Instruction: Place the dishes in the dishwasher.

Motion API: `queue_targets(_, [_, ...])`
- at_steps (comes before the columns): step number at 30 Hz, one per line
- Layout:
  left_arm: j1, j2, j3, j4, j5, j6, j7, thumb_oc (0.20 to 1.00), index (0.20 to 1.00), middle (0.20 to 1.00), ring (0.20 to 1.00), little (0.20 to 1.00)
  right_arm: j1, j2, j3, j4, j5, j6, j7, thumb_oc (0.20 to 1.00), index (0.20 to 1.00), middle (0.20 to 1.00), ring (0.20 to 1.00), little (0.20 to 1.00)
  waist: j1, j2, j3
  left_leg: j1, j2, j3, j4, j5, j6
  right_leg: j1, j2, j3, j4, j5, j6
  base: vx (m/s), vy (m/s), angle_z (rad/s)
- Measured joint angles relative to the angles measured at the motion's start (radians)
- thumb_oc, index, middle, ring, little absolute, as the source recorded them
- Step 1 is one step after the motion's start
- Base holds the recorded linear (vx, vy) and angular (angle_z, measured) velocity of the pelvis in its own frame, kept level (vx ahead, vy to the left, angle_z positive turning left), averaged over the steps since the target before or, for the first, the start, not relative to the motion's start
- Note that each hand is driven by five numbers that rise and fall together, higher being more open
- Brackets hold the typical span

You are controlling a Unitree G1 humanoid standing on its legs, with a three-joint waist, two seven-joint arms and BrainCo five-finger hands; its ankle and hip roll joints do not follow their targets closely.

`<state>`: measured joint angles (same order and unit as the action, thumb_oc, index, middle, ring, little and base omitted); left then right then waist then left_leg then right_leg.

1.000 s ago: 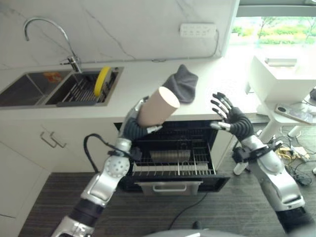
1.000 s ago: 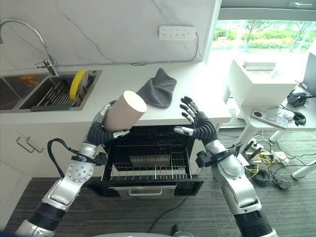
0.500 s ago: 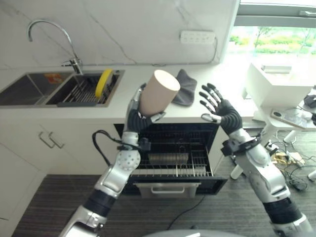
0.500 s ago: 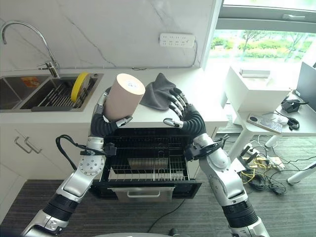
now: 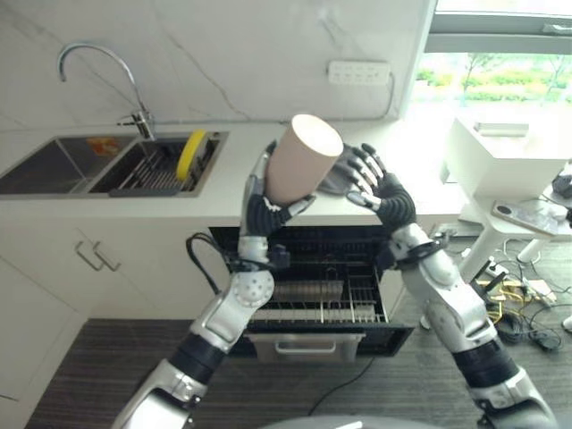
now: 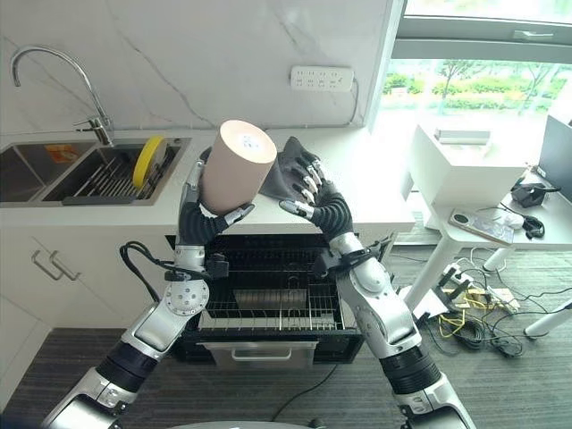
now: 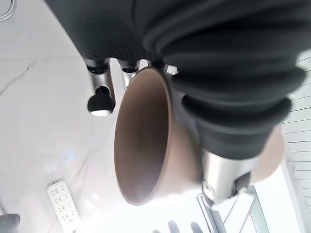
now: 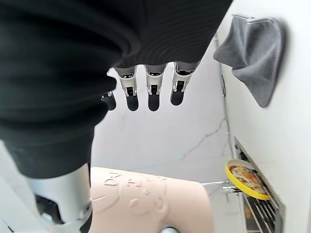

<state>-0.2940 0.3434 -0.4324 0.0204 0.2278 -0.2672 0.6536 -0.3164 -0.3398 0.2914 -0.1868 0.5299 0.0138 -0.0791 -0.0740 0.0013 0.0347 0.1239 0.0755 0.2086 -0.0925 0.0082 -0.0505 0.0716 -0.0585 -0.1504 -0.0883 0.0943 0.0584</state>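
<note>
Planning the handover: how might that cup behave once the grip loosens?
The cup looks smooth and tapered, so it may slip. It is held tilted in the left robot hand, so it could drop. Being round, it would probably roll.

You will find no legible text, label or number to log here: the raised marks on the side of the beige cup and the print on the yellow plate cannot be read.
</note>
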Motion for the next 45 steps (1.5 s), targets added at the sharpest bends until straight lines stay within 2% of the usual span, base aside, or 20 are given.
queue_targets(21, [0.0,-0.017,-0.013,0.022,-0.001,0.009,-0.005,0.2,0.2,0.2,0.2,0.2,-0.037,0.017,0.054,0.001,0.0,0.024,-0.038,1.0,1.0,1.0,1.0,1.0,0.004,0.0,0.0,0.0,0.0,-0.004,0.0,0.0,0.0,0.002,0.0,-0.003,0.0,-0.001,0.0,0.01,-0.002,0.0])
queue_targets(23, [-0.001,-0.016,-0.041,0.022,-0.001,0.009,-0.007,0.2,0.2,0.2,0.2,0.2,-0.037,0.02,0.055,0.0,0.001,0.024,-0.038,1.0,1.0,1.0,1.0,1.0,0.006,0.0,0.0,0.0,0.0,-0.004,0.0,0.0,0.0,0.002,0.0,-0.003,0.0,-0.001,0.0,0.0,0.0,0.0])
queue_targets(39, [-0.032,-0.022,-0.071,0.022,-0.01,0.009,-0.041,0.2,0.2,0.2,0.2,0.2,-0.087,0.04,0.092,0.0,0.003,0.063,-0.048,1.0,1.0,1.0,1.0,1.0,0.009,0.0,0.0,0.0,0.0,-0.005,0.0,0.0,0.0,0.002,0.0,-0.004,0.0,-0.001,-0.001,-0.01,0.002,0.0])
queue_targets(45, [-0.035,-0.021,-0.072,0.017,-0.011,0.032,-0.067,0.2,0.2,0.2,0.2,0.2,-0.087,0.039,0.092,0.001,0.002,0.064,-0.059,1.0,1.0,1.0,1.0,1.0,0.01,0.001,0.0,-0.001,0.0,-0.006,0.0,0.0,0.0,0.002,0.0,-0.005,0.0,-0.001,-0.001,-0.03,-0.001,0.0])
